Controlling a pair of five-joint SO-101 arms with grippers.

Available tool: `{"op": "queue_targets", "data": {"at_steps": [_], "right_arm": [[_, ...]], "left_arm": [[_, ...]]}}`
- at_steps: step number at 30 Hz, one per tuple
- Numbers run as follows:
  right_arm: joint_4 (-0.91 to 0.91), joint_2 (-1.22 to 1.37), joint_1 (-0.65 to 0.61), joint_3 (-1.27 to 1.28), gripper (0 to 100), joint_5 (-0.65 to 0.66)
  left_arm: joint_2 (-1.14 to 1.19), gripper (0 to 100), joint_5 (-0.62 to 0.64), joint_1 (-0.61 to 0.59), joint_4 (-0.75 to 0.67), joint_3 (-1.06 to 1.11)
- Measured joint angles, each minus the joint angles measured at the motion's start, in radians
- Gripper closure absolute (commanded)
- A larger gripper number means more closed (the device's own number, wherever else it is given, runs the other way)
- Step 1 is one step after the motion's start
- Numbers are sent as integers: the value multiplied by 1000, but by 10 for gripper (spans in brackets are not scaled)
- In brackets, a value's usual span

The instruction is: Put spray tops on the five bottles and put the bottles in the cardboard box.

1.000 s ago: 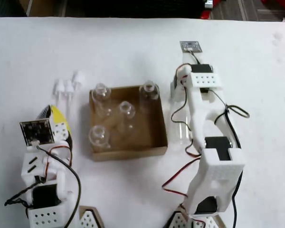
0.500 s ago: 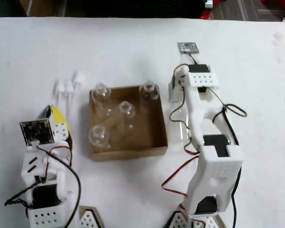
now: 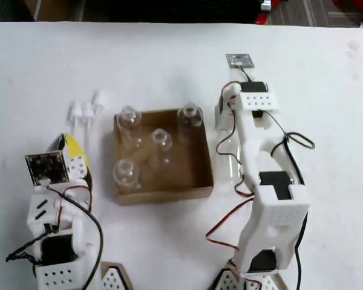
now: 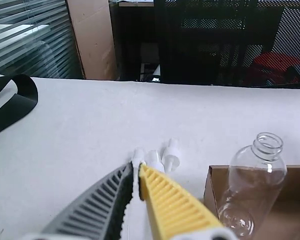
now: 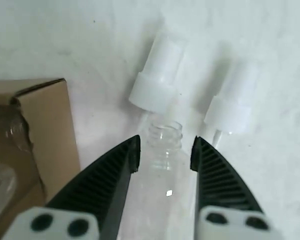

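Right claw (image 5: 165, 151) wide, astride the lying bottle (image 5: 166, 134) near its neck. I'd close squarely so it won't roll. Left claw (image 4: 136, 170) narrow, empty, near the tops (image 4: 155, 157).

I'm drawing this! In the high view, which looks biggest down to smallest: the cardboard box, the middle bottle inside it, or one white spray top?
1. cardboard box
2. middle bottle
3. spray top, beside the box
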Motion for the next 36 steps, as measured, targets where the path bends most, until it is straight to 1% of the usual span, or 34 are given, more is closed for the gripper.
{"op": "queue_targets", "data": {"at_steps": [7,11,16,18,21,22,25,30,36], "right_arm": [[0,3,0,0,851,0],[0,52,0,-17,851,0],[58,77,0,-80,852,0],[71,77,0,-86,880,0],[74,77,-2,-89,976,0],[74,77,-2,-89,989,0],[74,77,2,-89,957,2],[74,77,0,-89,981,2],[80,77,2,-89,983,2]], "left_arm": [[0,972,0,0,0,0],[0,972,0,0,0,0],[0,972,0,0,0,0],[0,972,0,0,0,0],[0,972,0,0,0,0],[0,972,0,0,0,0],[0,972,0,0,0,0],[0,972,0,0,0,0],[0,972,0,0,0,0]]}}
